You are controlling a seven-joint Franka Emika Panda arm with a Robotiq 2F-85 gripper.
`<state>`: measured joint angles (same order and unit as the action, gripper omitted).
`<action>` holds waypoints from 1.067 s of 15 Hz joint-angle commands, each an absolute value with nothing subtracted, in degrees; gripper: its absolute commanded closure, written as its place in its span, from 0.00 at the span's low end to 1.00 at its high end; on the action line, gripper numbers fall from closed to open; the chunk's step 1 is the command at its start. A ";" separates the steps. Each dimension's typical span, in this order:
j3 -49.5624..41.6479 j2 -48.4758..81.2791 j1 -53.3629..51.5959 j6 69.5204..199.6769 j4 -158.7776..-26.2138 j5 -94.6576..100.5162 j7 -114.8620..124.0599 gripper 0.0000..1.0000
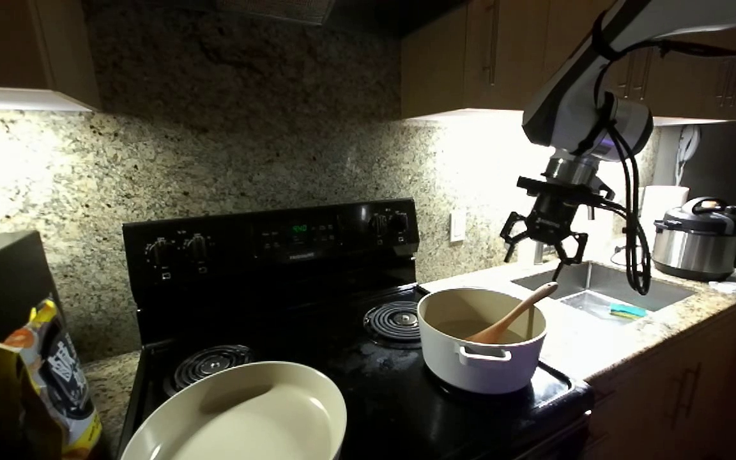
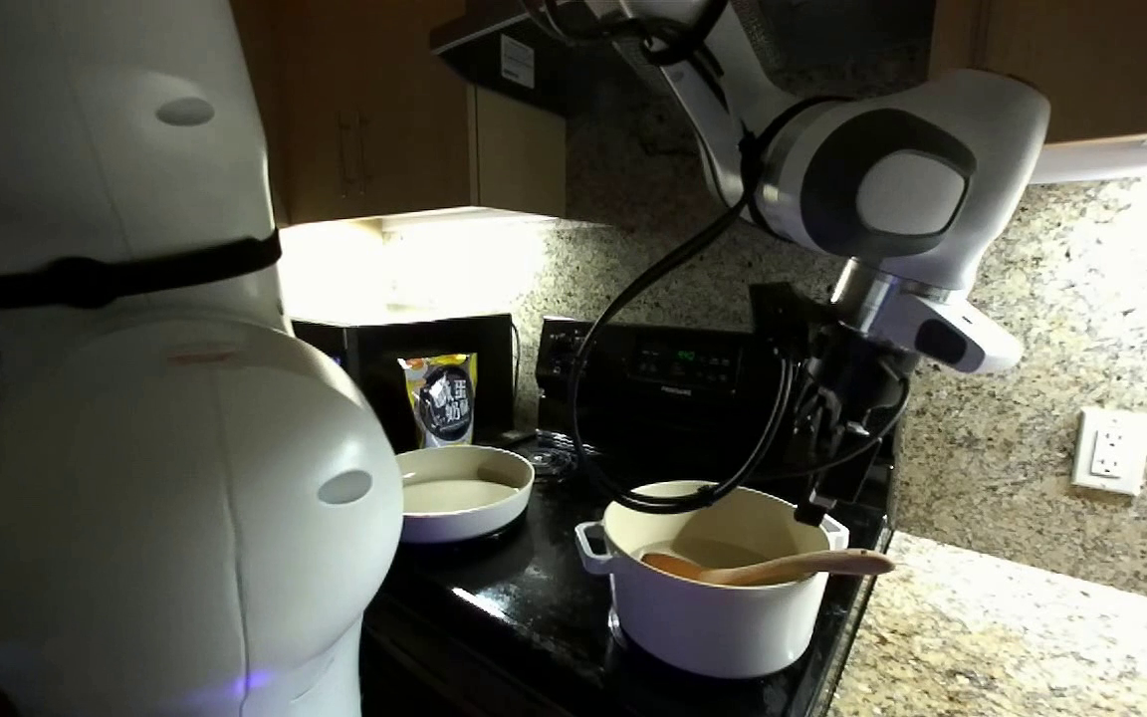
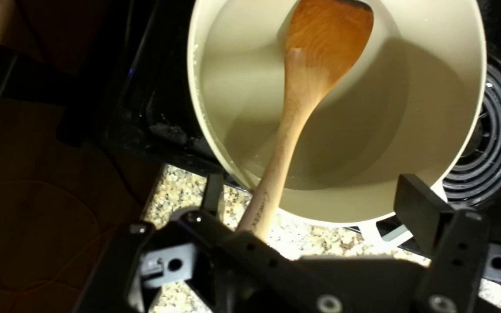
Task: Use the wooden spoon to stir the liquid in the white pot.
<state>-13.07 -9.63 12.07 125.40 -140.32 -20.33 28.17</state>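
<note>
The white pot [image 1: 483,369] stands on the stove's front burner; it shows too in an exterior view [image 2: 713,629] and the wrist view [image 3: 346,208]. The brownish-tan liquid [image 3: 355,143] lies in it. The wooden spoon [image 1: 513,318] leans in the pot, its head down in the liquid and its handle over the rim; it also shows in an exterior view [image 2: 783,569] and the wrist view [image 3: 292,117]. My gripper [image 1: 532,268] is open and empty above the handle end. In the wrist view the handle passes between the fingers [image 3: 313,200], closer to the left one; its end is hidden.
A cream oval dish [image 1: 246,421] stands on the stove, with a snack bag [image 1: 68,370] beyond it. A sink [image 1: 652,287] with a sponge [image 1: 627,311] and a steel cooker [image 1: 694,249] are beyond the pot. A cable loop [image 2: 623,488] hangs near the pot.
</note>
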 commanded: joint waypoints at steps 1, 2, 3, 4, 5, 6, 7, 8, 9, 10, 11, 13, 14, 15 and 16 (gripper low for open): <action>-13.70 -7.24 13.56 122.27 -139.19 -21.61 28.49 0.00; -13.83 -6.17 13.71 121.70 -138.54 -21.69 28.97 0.00; -13.99 -5.17 13.71 120.88 -137.92 -21.93 28.69 0.00; -14.06 -4.41 13.73 120.53 -137.58 -22.12 28.22 0.00; -14.20 -3.73 13.83 120.22 -137.32 -22.34 28.44 0.00; -14.46 -2.89 13.96 119.67 -136.88 -22.75 28.27 0.00; -14.84 -2.29 14.15 119.12 -136.77 -23.24 27.29 0.00; -15.19 -1.76 14.38 118.68 -136.69 -23.70 27.28 0.00; -15.62 -1.24 14.64 118.25 -136.62 -24.38 26.91 0.00; -16.14 -0.65 14.98 117.93 -136.58 -25.32 26.62 0.00; -16.57 -0.29 15.23 117.27 -136.45 -26.25 26.08 0.00; -17.06 0.45 15.66 116.00 -135.95 -27.13 26.06 0.01; -17.20 0.95 15.79 115.42 -135.52 -27.38 26.03 0.26; -17.23 1.46 15.89 114.86 -135.06 -27.51 26.14 0.26; -17.24 1.84 15.83 114.38 -134.64 -27.63 26.09 0.28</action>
